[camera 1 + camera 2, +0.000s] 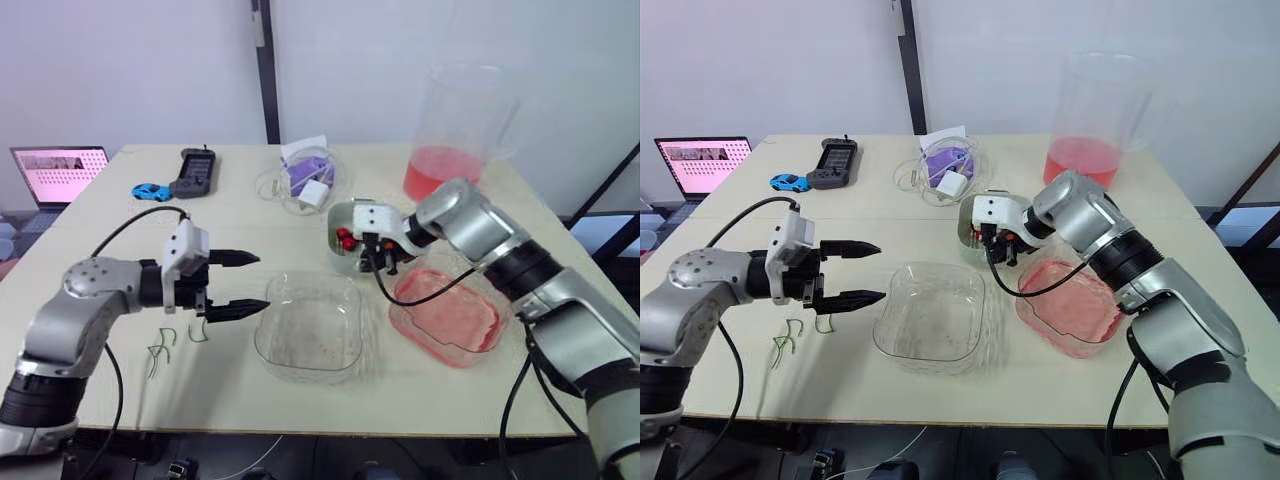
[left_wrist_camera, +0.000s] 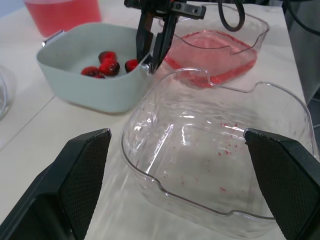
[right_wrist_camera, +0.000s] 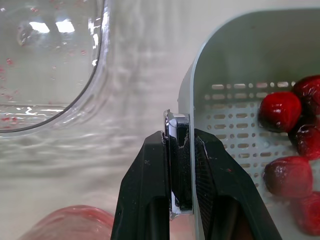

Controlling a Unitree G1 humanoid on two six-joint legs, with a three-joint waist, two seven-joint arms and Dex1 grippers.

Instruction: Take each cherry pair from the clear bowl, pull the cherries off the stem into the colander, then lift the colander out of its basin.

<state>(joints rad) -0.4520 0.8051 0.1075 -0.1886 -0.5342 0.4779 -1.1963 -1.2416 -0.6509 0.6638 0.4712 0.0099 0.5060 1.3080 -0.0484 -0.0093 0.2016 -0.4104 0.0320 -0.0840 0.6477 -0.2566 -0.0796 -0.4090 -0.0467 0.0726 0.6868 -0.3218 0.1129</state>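
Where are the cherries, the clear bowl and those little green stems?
cherries (image 2: 109, 67), left wrist view, on the middle cherry of the cluster.
clear bowl (image 1: 310, 330), left eye view, on its bare bottom.
green stems (image 1: 160, 348), left eye view, on one bent stem.

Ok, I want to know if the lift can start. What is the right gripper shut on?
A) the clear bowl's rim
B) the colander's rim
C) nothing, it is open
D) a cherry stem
B: the right wrist view shows the right gripper pinching the rim of the colander, with the cherries lying inside it.
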